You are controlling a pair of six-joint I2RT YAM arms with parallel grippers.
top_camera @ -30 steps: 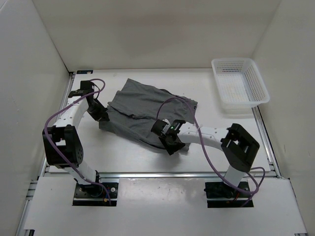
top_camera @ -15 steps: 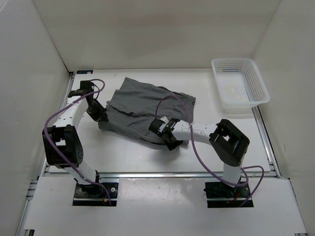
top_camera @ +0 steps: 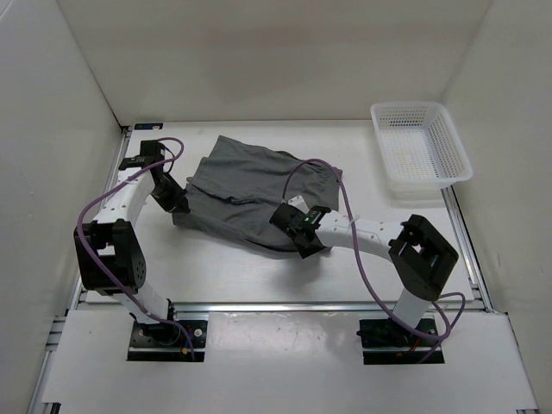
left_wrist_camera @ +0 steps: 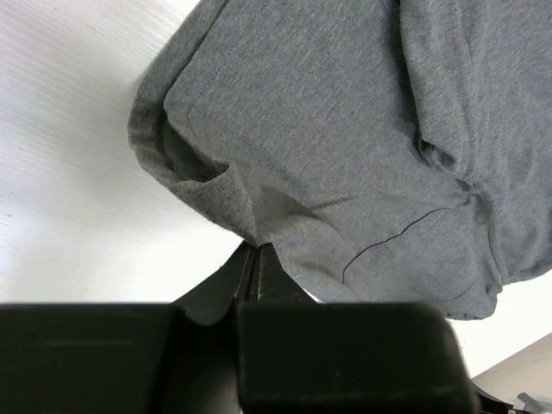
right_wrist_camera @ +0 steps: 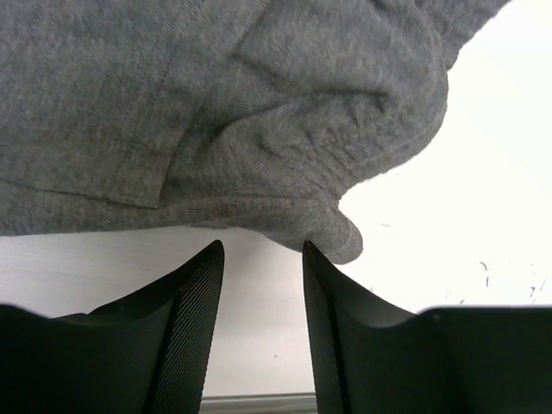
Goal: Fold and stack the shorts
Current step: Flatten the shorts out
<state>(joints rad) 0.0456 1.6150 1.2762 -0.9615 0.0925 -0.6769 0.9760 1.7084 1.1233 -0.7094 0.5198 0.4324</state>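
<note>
The grey shorts (top_camera: 250,183) lie rumpled on the white table, left of centre. My left gripper (top_camera: 178,205) is at their left edge, shut on a pinch of the ribbed hem. The left wrist view shows the fabric (left_wrist_camera: 345,129) running into the closed tips of that gripper (left_wrist_camera: 257,247). My right gripper (top_camera: 306,246) is at the near right corner of the shorts. It stands open (right_wrist_camera: 261,250) just short of the hem (right_wrist_camera: 216,103), with bare table between the fingers. Its right fingertip (right_wrist_camera: 312,259) touches the rolled corner.
An empty white basket (top_camera: 380,145) stands at the far right of the table. White walls close in the left, back and right sides. A metal rail (top_camera: 285,304) runs across the table, between the arm bases and the shorts.
My right arm swung slightly left along the shorts' near edge and came back right, and that edge still lies about where it was. The left gripper kept its hold and did not move.
</note>
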